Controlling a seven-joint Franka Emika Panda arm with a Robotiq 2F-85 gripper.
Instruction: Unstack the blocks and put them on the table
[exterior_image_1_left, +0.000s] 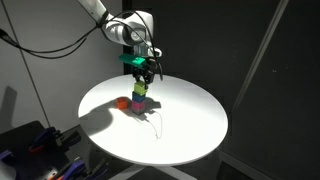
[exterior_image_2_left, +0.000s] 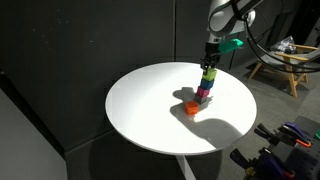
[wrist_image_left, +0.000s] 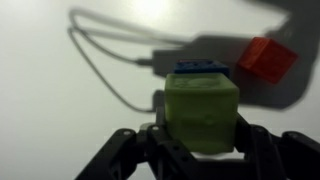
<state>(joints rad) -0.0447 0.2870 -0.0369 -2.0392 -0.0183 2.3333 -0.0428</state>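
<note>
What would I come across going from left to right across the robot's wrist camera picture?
Dark finger → yellow-green block, held between the fingers with the blue block just showing beneath it → orange cube lying apart on the white table.

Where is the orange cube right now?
The orange cube lies on the table beside the stack in both exterior views; upper right in the wrist view.

No text, label, brand, number or sign can be read in any of the views.
</note>
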